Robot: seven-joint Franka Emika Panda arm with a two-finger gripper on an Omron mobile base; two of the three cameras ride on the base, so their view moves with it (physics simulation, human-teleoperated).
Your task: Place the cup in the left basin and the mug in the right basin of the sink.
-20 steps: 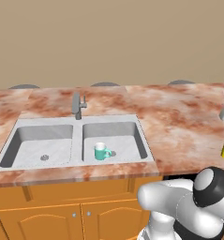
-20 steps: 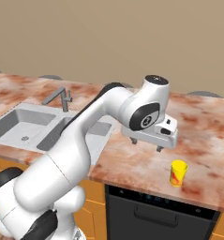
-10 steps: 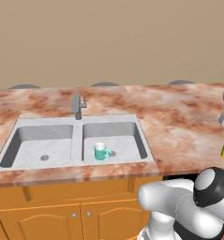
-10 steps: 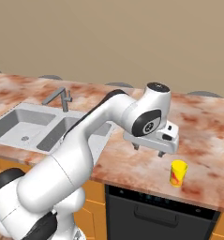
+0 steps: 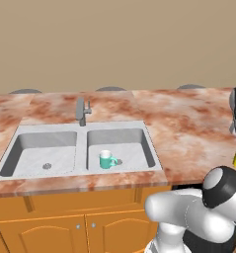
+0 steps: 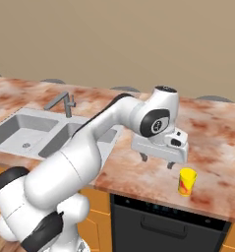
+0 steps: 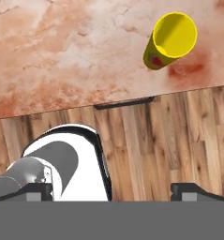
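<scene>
While standing upright in the right basin (image 5: pixel 139 143) of the sink (image 5: pixel 156 168), near its front wall, already counts as delivered: the teal mug (image 5: pixel 107 159), handle turned toward the right. Half the task judged done on that showing. Left over: the yellow cup (image 6: pixel 187 181), upright on the marbled tabletop (image 6: pixel 222 142) close to its front edge, well apart from the sink and off to the arm's right. Nothing yet in the left basin (image 5: pixel 40 148) beyond its small drain hole. Hovering above the tabletop, just beside the cup and a little behind it, not yet over it: the gripper (image 6: pixel 158 161), fingers spread wide and holding nothing. Seen from the hand, cup toward the upper right, open mouth facing up, not lined up between the finger tips. Still needed, by the look of it: centring over the cup, descent around it, a grasp, then a long carry across both the tabletop and the right basin to set it down in the left one.
</scene>
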